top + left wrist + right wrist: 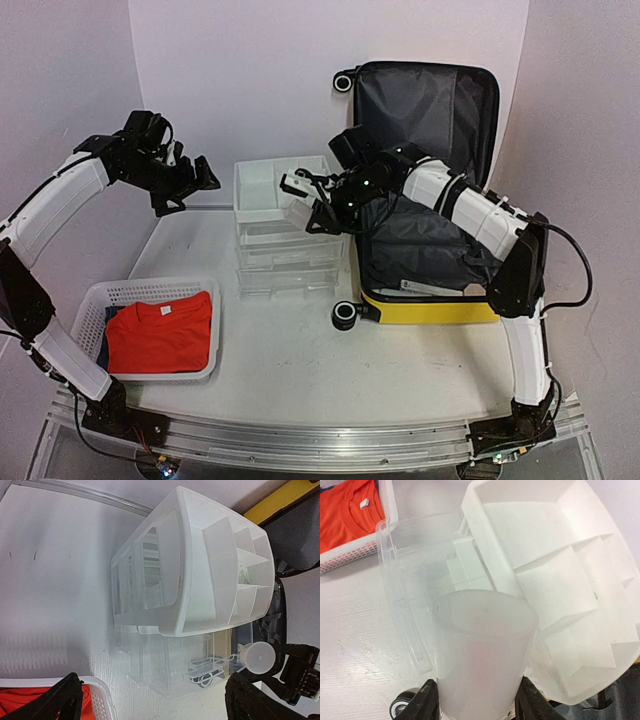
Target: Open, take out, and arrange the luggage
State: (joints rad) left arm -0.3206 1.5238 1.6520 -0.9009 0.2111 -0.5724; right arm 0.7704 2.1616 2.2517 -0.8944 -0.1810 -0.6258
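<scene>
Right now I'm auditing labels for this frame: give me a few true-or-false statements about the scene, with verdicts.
1. The luggage lies open, lid raised. True.
2. The right end effector is empty. False: it grips a translucent white cup.
3. The basket holds a red shirt. True.
4. The left end effector is shut on the shirt. False: it is open in the air, holding nothing.

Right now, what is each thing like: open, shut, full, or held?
luggage, open, lid standing up
right gripper, shut on the white cup
white cup, held up off the table
left gripper, open, empty
basket, holding the orange shirt
orange shirt, folded
drawer unit, standing upright
</scene>
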